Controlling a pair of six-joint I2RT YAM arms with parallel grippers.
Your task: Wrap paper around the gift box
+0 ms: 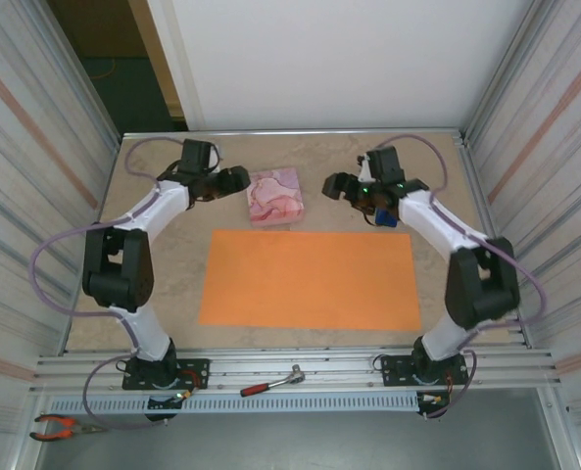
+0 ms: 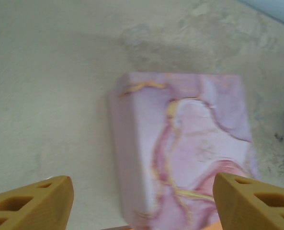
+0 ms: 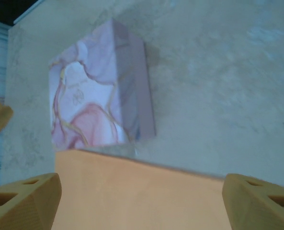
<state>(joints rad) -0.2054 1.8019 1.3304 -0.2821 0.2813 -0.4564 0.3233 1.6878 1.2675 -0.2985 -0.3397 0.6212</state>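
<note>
The gift box [image 1: 276,196] is a low squarish block in pink marbled skin, lying flat at the back middle of the table. Just in front of it the orange paper [image 1: 310,279] lies spread flat. My left gripper [image 1: 236,179] hovers at the box's left side, open, and the box [image 2: 189,143] sits below and ahead of its spread fingers [image 2: 31,201]. My right gripper [image 1: 334,186] hangs open to the right of the box. From the right wrist, the box [image 3: 98,96] is at upper left and the paper's far edge [image 3: 142,191] runs below the gripper [image 3: 142,203].
A blue object [image 1: 386,217] sits under the right arm, at the paper's far right corner. A red-handled tool [image 1: 270,382] and pliers [image 1: 60,426] lie on the front rail. Corrugated walls close in both sides.
</note>
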